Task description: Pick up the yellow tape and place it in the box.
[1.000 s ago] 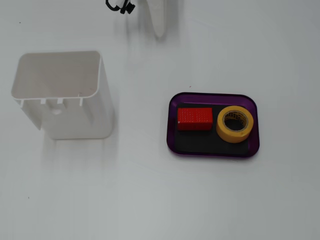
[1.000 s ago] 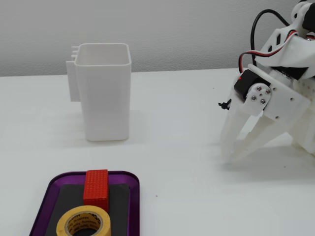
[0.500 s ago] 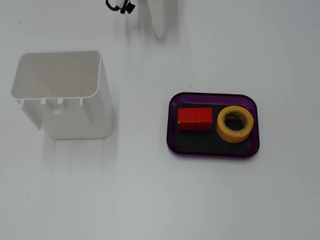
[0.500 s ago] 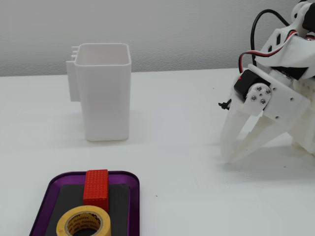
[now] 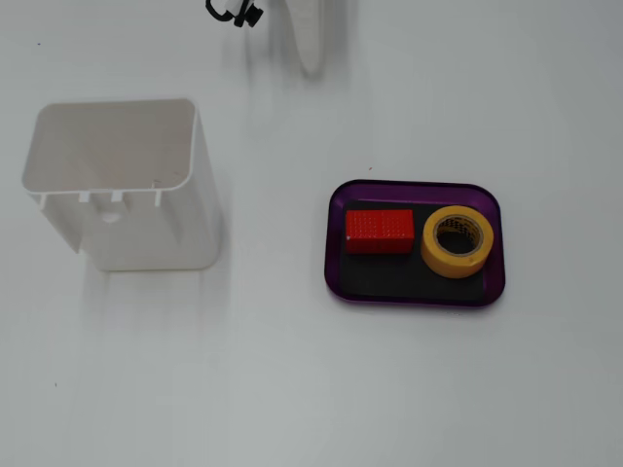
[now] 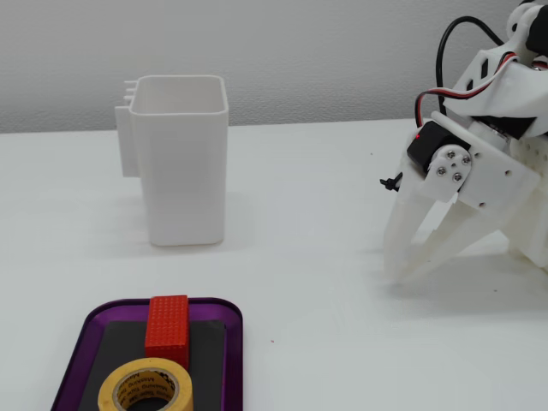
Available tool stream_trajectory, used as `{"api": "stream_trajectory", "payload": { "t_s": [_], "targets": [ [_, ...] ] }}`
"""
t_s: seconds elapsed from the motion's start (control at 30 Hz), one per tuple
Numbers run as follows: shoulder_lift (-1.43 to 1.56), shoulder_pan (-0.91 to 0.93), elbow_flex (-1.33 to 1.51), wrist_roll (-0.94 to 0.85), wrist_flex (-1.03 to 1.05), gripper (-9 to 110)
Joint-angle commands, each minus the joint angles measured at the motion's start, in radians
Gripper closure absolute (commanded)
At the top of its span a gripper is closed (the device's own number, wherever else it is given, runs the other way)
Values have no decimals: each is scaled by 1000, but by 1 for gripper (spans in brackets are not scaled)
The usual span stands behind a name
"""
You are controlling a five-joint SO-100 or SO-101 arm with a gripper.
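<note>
The small ring-shaped roll of yellow tape (image 5: 456,241) lay flat inside the shallow rounded-rectangle box with a translucent purple rim and black floor (image 5: 336,284), at the box's right end in the top-down fixed view. A red rectangular block with a dimpled top (image 5: 379,232) lay in the same box at its left end, just beside the tape with a narrow gap between them. In the low side fixed view the tape (image 6: 146,386) sat at the near end of the box (image 6: 231,347), at the table's front edge, with the block (image 6: 167,324) behind it.

The tall white plastic container (image 6: 181,169) stood upright and open-topped toward the table's back edge, well apart from the box.

The white two-finger gripper (image 6: 396,271) was at the table's right side in the side view, tips pointing down close to the surface, fingers closed and holding nothing. It was well apart from the box and tape.
</note>
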Motion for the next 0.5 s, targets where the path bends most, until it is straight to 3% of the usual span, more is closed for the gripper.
{"api": "stream_trajectory", "payload": {
  "t_s": [0.0,0.47],
  "targets": [
    [57,3,8,3,-3,102],
    [57,3,8,3,-3,102]
  ]
}}
